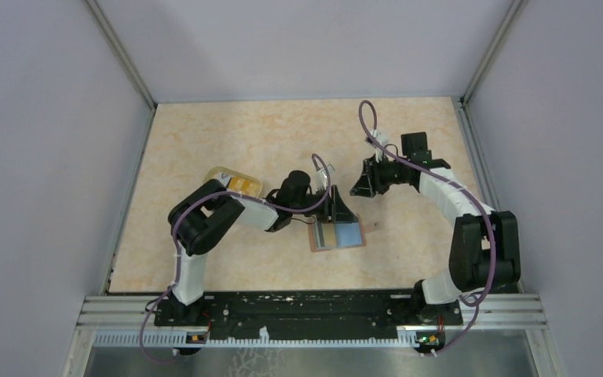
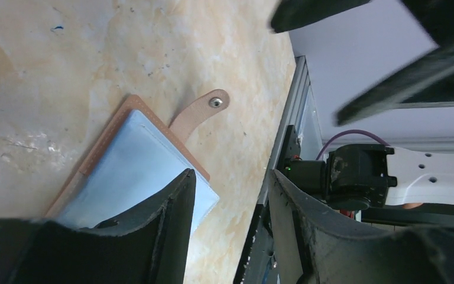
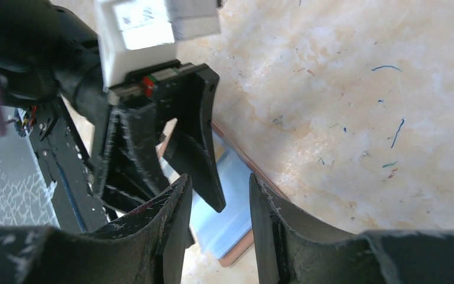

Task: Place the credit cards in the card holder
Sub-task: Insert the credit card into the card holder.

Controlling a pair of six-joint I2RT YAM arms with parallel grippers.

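Note:
The card holder lies open on the table, reddish-brown outside, light blue lining up. It shows in the left wrist view with its snap strap, and in the right wrist view. My left gripper is open and empty, low over the holder's far edge. My right gripper is open and empty, just beyond and to the right, facing the left fingers. Orange-yellow and white cards seem to lie in a translucent cup; they are too small to tell apart.
The translucent yellowish cup stands left of the holder, beside the left arm's elbow. Grey walls close in the table on three sides. A metal rail runs along the near edge.

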